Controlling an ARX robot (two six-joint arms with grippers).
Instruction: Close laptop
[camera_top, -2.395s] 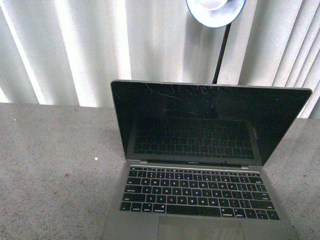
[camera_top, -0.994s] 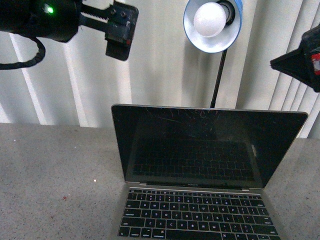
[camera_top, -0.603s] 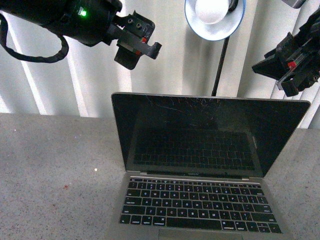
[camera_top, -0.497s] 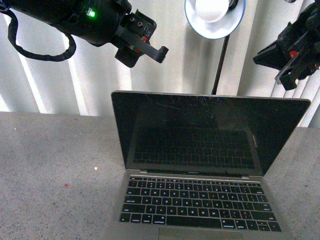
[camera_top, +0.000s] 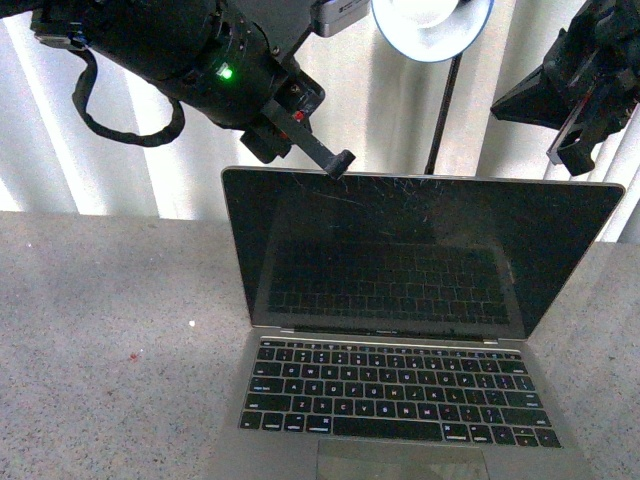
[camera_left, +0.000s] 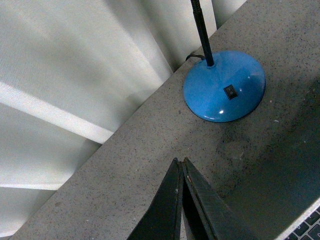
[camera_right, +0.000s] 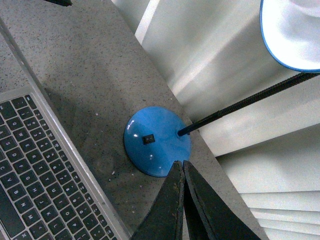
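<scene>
left claw (camera_top: 338, 162), pressed together, by the top edge of the laptop (camera_top: 400, 250); right claw (camera_right: 183, 165) likewise, pressed together.

No text, brand, number or sign can be read in any of my views. Front camera: the black keys (camera_top: 395, 395) of the laptop (camera_top: 420, 270) carry white legends, too small for me to make out a single letter. My right wrist camera shows the same keys closer, but their legends are blurred there too. Both my wrist cameras show a small black switch (camera_left: 230, 91) on the blue lamp base (camera_left: 205, 100). Any marking on the switch is too small to read.
</scene>
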